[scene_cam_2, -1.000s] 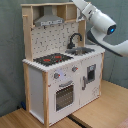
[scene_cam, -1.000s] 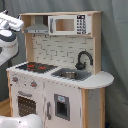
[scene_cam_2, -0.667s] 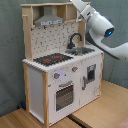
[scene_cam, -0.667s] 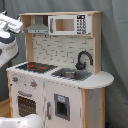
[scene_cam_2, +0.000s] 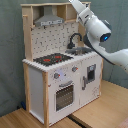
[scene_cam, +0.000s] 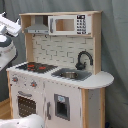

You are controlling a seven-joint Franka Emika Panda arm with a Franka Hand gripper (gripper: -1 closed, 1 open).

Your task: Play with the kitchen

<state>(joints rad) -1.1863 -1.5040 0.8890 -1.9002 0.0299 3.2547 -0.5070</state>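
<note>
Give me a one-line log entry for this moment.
arm: raised at upper cupboard of kitchen | fingers: not visible | hob: bare | sink, faucet: untouched | oven door: closed

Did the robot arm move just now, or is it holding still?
Yes. In the second exterior view, the robot arm has shifted toward the second exterior view's left, closer to the grey hood, and now covers the microwave cupboard.
</note>
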